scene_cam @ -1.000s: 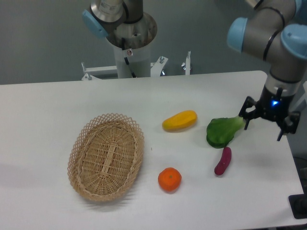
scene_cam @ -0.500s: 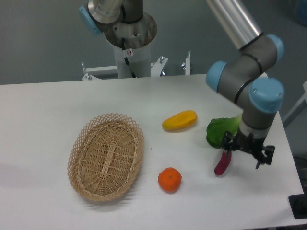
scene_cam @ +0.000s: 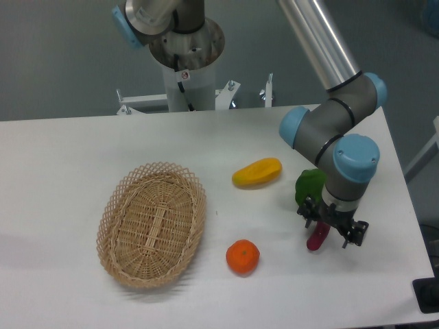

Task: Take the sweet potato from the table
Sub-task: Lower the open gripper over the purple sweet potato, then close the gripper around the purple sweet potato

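Observation:
The sweet potato (scene_cam: 315, 239) is a small magenta-purple tuber lying on the white table (scene_cam: 82, 157) at the right. Only its lower end shows; the wrist hides its upper part. My gripper (scene_cam: 331, 225) points down right over it, low above the table. Its jaws are spread, one dark finger (scene_cam: 306, 213) left of the tuber and the other to its right. Nothing is gripped.
A green leafy vegetable (scene_cam: 308, 186) lies just behind the gripper, partly hidden by the arm. A yellow-orange mango-like fruit (scene_cam: 257, 172) lies to the left of it. A round orange (scene_cam: 242, 257) sits at the front. A wicker basket (scene_cam: 152, 223) stands left of centre.
The arm has swung from the table's right edge leftward and forward. The gripper has come down over the sweet potato. The objects have not moved.

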`<control>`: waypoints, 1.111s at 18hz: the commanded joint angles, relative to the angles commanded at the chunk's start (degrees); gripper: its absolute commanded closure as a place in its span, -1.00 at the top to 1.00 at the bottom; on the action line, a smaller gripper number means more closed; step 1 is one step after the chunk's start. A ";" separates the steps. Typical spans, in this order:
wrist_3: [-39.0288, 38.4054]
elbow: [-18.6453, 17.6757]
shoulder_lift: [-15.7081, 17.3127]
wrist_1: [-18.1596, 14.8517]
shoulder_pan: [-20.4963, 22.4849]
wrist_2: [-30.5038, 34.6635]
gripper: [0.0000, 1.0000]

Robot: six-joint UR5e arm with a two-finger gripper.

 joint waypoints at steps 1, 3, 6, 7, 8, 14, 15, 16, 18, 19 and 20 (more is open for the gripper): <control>-0.09 -0.53 0.09 0.52 0.09 0.09 1.00; -0.17 -1.67 0.09 2.02 0.09 0.09 1.00; -0.44 -2.64 0.09 3.43 0.00 0.09 1.00; -0.53 -2.64 0.09 3.43 0.09 0.09 1.00; -0.35 -2.55 0.09 3.52 0.00 0.09 0.96; 0.09 -1.94 -0.18 3.96 0.00 0.09 -0.40; 0.09 -1.68 -0.18 3.96 0.00 0.09 -0.45; 0.17 -1.67 -0.18 3.96 0.00 0.09 -0.47; 0.26 -1.32 -0.09 3.96 0.00 0.00 -0.50; 0.52 -0.97 -0.09 3.96 0.00 0.09 -0.52; 1.14 -0.97 -0.09 3.96 0.00 0.09 -0.52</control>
